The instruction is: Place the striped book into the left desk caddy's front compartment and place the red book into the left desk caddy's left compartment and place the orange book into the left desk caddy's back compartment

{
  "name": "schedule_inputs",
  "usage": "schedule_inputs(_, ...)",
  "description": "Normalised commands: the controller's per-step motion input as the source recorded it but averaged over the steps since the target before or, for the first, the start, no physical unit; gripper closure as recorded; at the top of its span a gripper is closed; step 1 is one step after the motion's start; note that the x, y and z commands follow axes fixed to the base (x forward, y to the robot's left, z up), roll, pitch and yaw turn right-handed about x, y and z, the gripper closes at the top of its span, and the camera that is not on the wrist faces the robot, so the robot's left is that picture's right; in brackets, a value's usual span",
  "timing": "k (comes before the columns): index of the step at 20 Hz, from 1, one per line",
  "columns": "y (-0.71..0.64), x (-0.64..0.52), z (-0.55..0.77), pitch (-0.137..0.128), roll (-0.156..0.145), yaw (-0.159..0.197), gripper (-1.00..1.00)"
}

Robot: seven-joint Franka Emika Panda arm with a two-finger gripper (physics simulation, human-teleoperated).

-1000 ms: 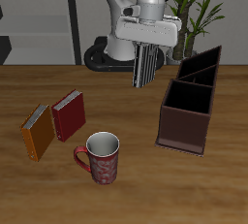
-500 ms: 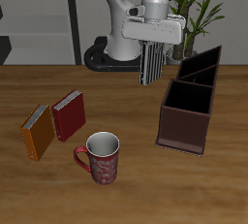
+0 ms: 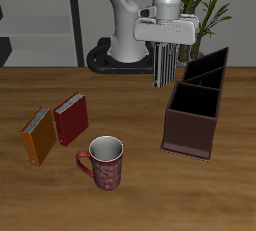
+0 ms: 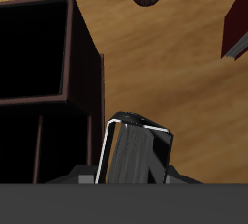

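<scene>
A white robot arm's gripper is clamped on the thin grey striped book, holding it upright in the air above a brown wood-grain tabletop, just beside the tall dark maroon desk caddy with black compartments. At about nine o'clock on the tabletop lie the dark-red hardcover book and the orange-brown hardcover book, touching, with a red patterned mug near them toward six o'clock. Behind the tabletop are grey shelving and a green potted plant.

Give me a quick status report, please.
Gripper shut on striped book, airborne beside left desk caddy. Red book, orange book on table. Nothing in the way.
</scene>
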Motion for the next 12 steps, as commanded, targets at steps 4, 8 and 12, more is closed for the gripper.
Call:
schedule_inputs(4,0.10,0.04,-0.06,0.033,0.023,-0.029,1.00)
schedule_inputs(8,0.23,-0.03,0.03,-0.008,0.061,0.037,1.00)
schedule_inputs(12,0.25,0.02,0.09,-0.009,0.039,0.038,1.00)
